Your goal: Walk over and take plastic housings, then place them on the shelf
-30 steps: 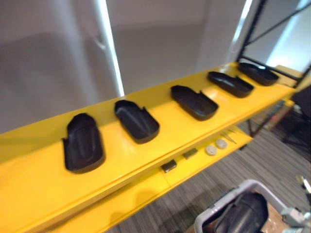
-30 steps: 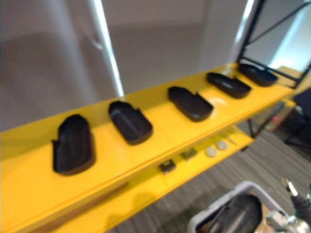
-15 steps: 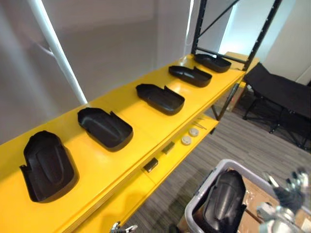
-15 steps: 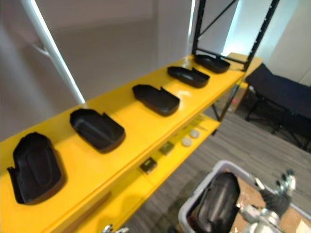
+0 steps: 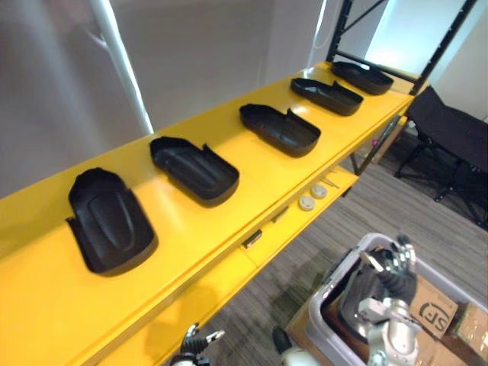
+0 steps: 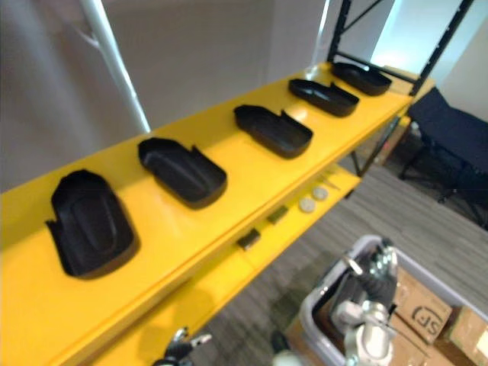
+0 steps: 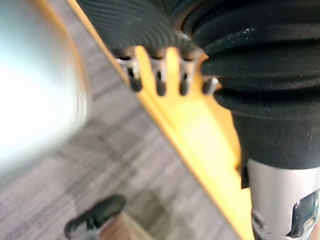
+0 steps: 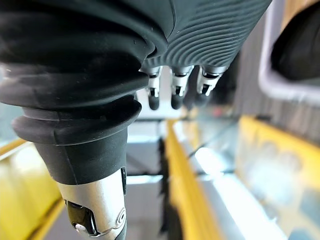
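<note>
Yellow racking stands before a grey wall, and its upper shelf (image 5: 255, 194) runs from near left to far right. Five black plastic housings (image 5: 280, 131) are laid on it in a row, hollow side up and apart from one another. Their long axes are set obliquely across the shelf's depth, roughly parallel. A bare stretch of shelf is left at the near left of the nearest housing (image 5: 110, 221). At the near right, on the carpeted floor (image 5: 427, 206), a grey bin (image 5: 339, 268) is seen, and one more housing (image 5: 353, 296) is held inside it, dark against the rim. This housing is largely covered by the right robot hand (image 5: 390, 280), so its long axis cannot be read with certainty. It is judged to lie lengthwise along the left side of the bin. The right robot hand is held just above the bin with fingers loosely spread and nothing grasped, so the housing lies directly below and just beyond it. The left robot hand (image 7: 160, 80) is held low by the shelf's near edge, fingers relaxed and empty, well apart from the bin. The right robot hand is therefore judged the nearer for the pick.
</note>
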Controlling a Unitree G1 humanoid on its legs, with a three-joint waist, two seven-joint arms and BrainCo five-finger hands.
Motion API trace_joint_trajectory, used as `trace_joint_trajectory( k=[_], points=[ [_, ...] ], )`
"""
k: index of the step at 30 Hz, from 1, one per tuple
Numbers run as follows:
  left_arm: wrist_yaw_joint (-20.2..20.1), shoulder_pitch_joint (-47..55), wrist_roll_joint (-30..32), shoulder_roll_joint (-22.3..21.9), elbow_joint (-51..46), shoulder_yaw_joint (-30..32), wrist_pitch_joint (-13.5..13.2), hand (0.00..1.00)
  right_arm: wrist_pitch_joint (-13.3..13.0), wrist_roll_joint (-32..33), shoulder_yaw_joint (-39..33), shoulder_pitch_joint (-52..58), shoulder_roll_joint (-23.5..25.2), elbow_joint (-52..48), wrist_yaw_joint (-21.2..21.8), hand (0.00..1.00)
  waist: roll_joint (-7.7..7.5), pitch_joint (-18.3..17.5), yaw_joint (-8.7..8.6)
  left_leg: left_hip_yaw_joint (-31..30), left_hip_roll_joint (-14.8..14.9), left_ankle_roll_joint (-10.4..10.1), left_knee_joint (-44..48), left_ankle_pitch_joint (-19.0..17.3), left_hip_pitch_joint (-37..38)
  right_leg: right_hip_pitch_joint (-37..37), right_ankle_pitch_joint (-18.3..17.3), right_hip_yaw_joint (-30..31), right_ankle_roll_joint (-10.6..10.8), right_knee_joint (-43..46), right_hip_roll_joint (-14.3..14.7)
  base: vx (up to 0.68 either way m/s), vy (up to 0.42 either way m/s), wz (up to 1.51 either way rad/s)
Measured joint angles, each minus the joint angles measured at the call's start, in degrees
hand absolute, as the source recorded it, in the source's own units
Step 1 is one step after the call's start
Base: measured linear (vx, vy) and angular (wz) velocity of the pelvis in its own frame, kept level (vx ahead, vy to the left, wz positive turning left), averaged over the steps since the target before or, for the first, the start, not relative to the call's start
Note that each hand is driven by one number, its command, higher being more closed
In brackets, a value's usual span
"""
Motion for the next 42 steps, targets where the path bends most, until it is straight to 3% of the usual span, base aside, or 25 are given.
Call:
trace_joint_trajectory(
  k=[1, 2, 5, 7, 9, 11, 14, 16, 17, 19, 20, 22, 25, 26, 28, 30, 33, 37, 40, 42],
  points=[
    [0.01, -0.29, 0.44, 0.0, -0.06, -0.02, 0.02, 0.0, 0.01, 0.01, 1.06, 0.5, -0.11, -1.16, 0.07, 0.0, -0.17, 0.03, 0.37, 0.7, 0.08, 0.6, 0.46, -0.28, -0.54, -0.16, 1.1, -1.22, -1.44, -1.3, -0.52, -0.31, 0.118, -0.64],
    [0.11, -0.78, 0.96, 0.11, -0.07, 0.04, 0.27, 0.0, -0.01, 0.48, 2.82, 1.54, -0.3, -2.93, 0.55, 0.0, 0.0, 0.12, 0.74, 1.99, 0.29, 2.29, 0.21, 0.1, -1.78, -1.1, 1.33, -7.17, -4.64, -2.34, -1.84, -0.28, 0.101, -0.42],
    [0.56, -0.92, 3.01, 0.25, -0.06, 0.16, 1.31, 0.0, 0.6, 0.64, 5.58, 5.02, 0.03, -3.41, 1.4, 0.0, -0.49, -0.24, 1.3, 5.04, 1.69, 2.84, -4.74, 4.22, -1.53, -1.22, -0.51, -18.56, -5.56, 4.41, -2.93, -0.12, 0.049, -0.44],
    [0.55, -0.77, 3.13, 1.58, 0.13, 0.34, 1.6, 0.0, 1.01, 0.47, 7.35, 4.8, 0.0, -3.25, 2.48, 0.0, -1.8, -1.42, 1.44, 8.26, 1.39, 2.12, -12.94, 9.84, -0.41, -0.11, -5.39, -20.26, -4.53, 9.34, -3.2, 0.04, -0.005, -0.69],
    [0.49, -0.47, 3.16, 3.24, 1.43, 0.14, 1.62, 0.0, 0.96, 0.42, 7.31, 3.67, -0.11, -1.39, 2.6, 0.0, -3.16, -2.21, 1.41, 10.59, 0.82, 1.6, -17.04, 12.41, 0.32, 2.65, -9.33, -20.35, -3.51, 9.59, -4.31, 0.01, -0.112, -0.5],
    [0.47, -0.31, 3.28, 4.82, 1.91, 0.3, 1.82, 0.0, 0.97, 0.42, 7.1, 1.88, -0.25, 1.69, 2.51, 0.0, -4.46, -3.0, 1.45, 12.41, 0.67, 0.6, -17.28, 13.05, 0.5, 3.99, -10.52, -20.4, -2.46, 7.2, -5.01, 0.0, -0.173, -0.59],
    [0.44, -0.11, 5.1, 4.79, 3.92, 3.43, 1.97, 0.0, 0.98, 0.5, 6.05, -0.09, -0.32, 4.96, 2.74, 0.0, -2.9, -3.65, 1.96, 16.14, 1.16, -0.97, -20.7, 15.02, 1.79, 3.87, -8.29, -20.1, -2.79, 1.29, -3.96, 0.0, -0.147, -0.78],
    [0.35, 0.38, 5.29, 4.64, 3.98, 4.99, 2.01, 0.0, 0.98, 0.44, 6.02, -0.76, -0.31, 6.9, 2.9, 0.0, -1.81, -3.96, 2.67, 19.15, 2.59, -1.52, -22.37, 15.99, 2.46, 3.72, -4.15, -19.91, -2.87, -3.21, -2.47, -0.03, -0.099, -0.84],
    [0.35, 0.58, 5.3, 4.68, 3.96, 5.64, 2.0, 0.0, 0.98, 0.37, 6.18, -0.93, -0.3, 7.58, 3.06, 0.0, -1.84, -4.01, 2.88, 21.16, 3.43, -1.72, -22.77, 16.2, 2.57, 3.65, -2.31, -20.02, -2.65, -6.29, -2.02, -0.1, -0.113, -0.98],
    [0.25, 1.04, 5.29, 5.43, 3.89, 5.61, 2.02, 0.0, 1.0, -0.16, 6.44, -1.04, -0.35, 7.82, 3.73, 0.0, -2.58, -3.75, 3.01, 24.82, 3.61, -1.92, -23.19, 16.48, 3.48, 2.31, -4.58, -22.9, -3.84, -6.67, -3.31, -0.11, -0.1, -0.86],
    [0.2, 1.52, 5.26, 5.93, 4.04, 5.57, 2.23, 0.0, 1.01, -0.19, 6.19, -1.06, -0.37, 7.83, 3.81, 0.0, -2.46, -3.33, 2.78, 26.1, 3.9, -2.2, -22.93, 16.64, 4.87, 1.64, -3.57, -26.18, -3.79, -5.12, -4.17, -0.06, -0.056, -0.56],
    [-0.05, 2.15, 5.06, 5.66, 3.98, 5.55, 2.32, 0.0, 1.0, -0.21, 5.99, 0.79, -1.55, 7.82, 3.67, 0.0, -1.44, -3.22, 2.6, 24.54, 4.89, -2.45, -22.61, 16.79, 5.92, 2.38, -3.27, -25.65, -4.51, -4.35, -2.64, 0.0, -0.152, -0.45],
    [0.02, 1.84, 5.44, 5.24, 3.49, 5.11, 2.03, 0.0, 1.0, -0.51, 5.99, 1.65, -2.78, 7.82, 3.62, 0.0, -1.3, -2.23, 2.48, 22.59, 5.24, -2.51, -21.92, 16.82, 4.92, 1.43, -3.1, -24.86, -5.39, -4.31, -1.49, -0.04, -0.125, -0.21],
    [0.02, 1.68, 5.45, 5.3, 3.23, 4.95, 2.0, 0.0, 1.0, -0.75, 5.95, 1.63, -2.93, 7.81, 3.61, 0.0, -1.43, -2.05, 2.45, 19.95, 5.01, -2.5, -21.49, 16.81, 3.9, 0.86, -3.24, -24.87, -5.7, -4.34, -1.43, -0.09, -0.102, -0.05],
    [0.46, 0.47, 3.44, 5.27, 1.49, 3.15, 1.75, 0.0, 1.0, -1.1, 4.39, 0.87, -3.51, 7.81, 2.47, 0.0, -1.41, -0.07, 2.54, 6.51, 2.99, -2.54, -21.71, 16.72, 1.4, 0.38, -2.48, -25.18, -5.7, -5.32, -1.41, -0.1, -0.029, 0.1],
    [0.48, -0.42, 2.3, 4.96, 0.75, -0.19, 1.45, 0.0, 1.0, -1.1, 2.36, 0.12, -3.42, 7.79, 1.57, 0.0, -0.98, 1.1, 2.48, 3.27, 1.74, -3.67, -23.62, 16.46, 0.76, 0.33, -1.44, -26.33, -5.64, -7.46, -2.05, -0.11, 0.077, 0.24],
    [0.47, -0.74, 2.02, 4.58, -1.07, -4.67, 0.99, 0.0, 1.08, -1.1, 0.07, -1.38, -3.32, 7.84, -0.38, 0.0, -1.36, 1.4, 3.2, 3.98, -0.36, -3.95, -25.33, 17.35, 0.14, 0.92, 2.28, -26.01, -4.56, -11.59, -4.17, -0.03, 0.1, 0.04],
    [0.45, -0.94, 2.07, 4.58, -1.12, -8.81, -0.04, 0.0, 1.1, 0.03, -3.14, -6.55, -3.45, 12.11, -2.96, 0.0, -0.29, 2.04, 3.37, 4.25, -2.24, -3.24, -25.23, 16.9, -0.16, 0.83, 3.44, -25.08, -3.43, -12.58, -5.64, 0.0, 0.069, -0.03],
    [0.53, -2.29, 1.94, 4.57, -1.28, -10.68, -0.16, 0.0, 1.58, 1.36, -8.2, -14.86, -5.34, 21.55, -6.93, 0.0, 0.72, 4.09, 4.22, 3.34, -3.23, -2.31, -23.92, 16.36, -1.32, 0.74, 3.89, -25.27, -2.85, -12.63, -6.58, -0.02, 0.053, 0.13],
    [0.76, -3.68, -0.23, 4.56, -1.63, -11.06, -0.2, 0.0, 2.34, 2.74, -10.8, -23.16, -9.36, 28.76, -11.59, 0.0, 1.75, 7.05, 4.29, 1.14, -3.95, -1.36, -20.96, 15.43, -3.9, 0.54, 4.34, -26.47, -2.2, -12.61, -7.3, -0.09, 0.053, 0.3]
  ],
)
